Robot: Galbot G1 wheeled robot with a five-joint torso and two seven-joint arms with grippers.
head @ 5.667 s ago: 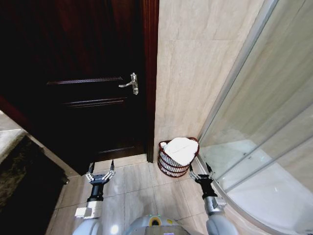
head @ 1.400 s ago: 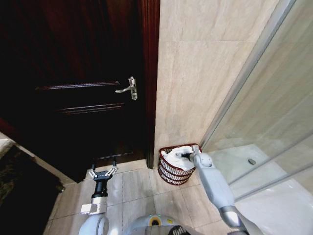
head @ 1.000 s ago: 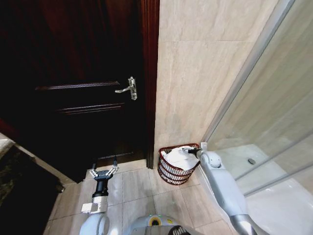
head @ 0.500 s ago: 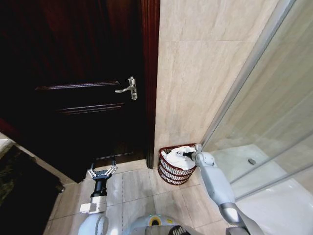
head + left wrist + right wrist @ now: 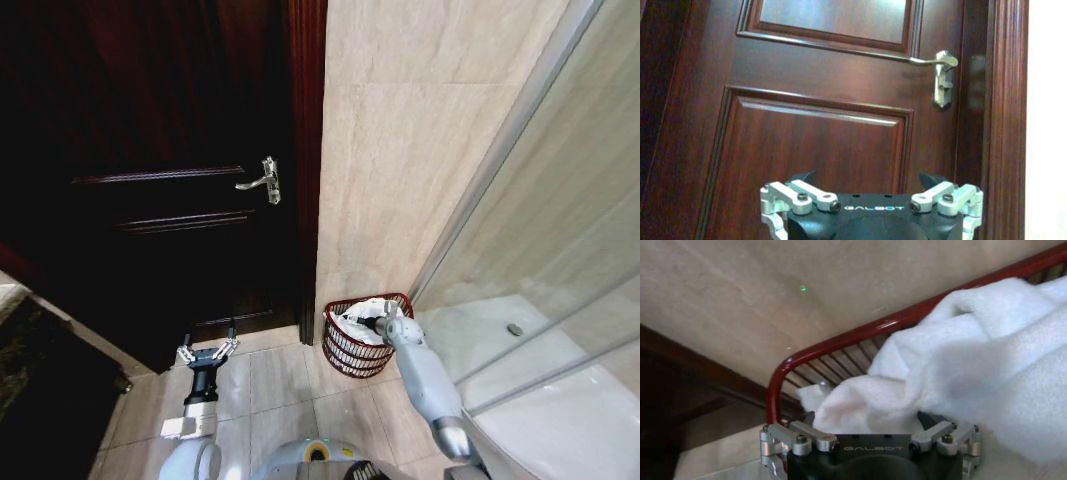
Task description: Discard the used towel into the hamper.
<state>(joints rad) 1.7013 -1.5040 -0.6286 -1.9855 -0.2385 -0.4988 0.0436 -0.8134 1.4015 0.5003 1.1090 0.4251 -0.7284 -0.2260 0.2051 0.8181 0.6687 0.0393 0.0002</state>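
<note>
The right claw (image 5: pixel 372 322) sits spread over the white towel (image 5: pixel 357 318) in the hamper (image 5: pixel 350 352) (left claw (image 5: pixel 207 351) spread, idle near the door (image 5: pixel 150 180)).

Left claw (image 5: pixel 869 186), fingers spread, faces a dark wooden door (image 5: pixel 820 115) with lever handle (image 5: pixel 938 75).

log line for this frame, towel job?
towel: in hamper | right gripper: open, at towel over hamper | left gripper: open, idle, low, facing door

Floor (image 5: pixel 290 385): beige tiles. The hamper (image 5: pixel 352 350) stands directly on it, in the corner between the wall and the dark door frame.
</note>
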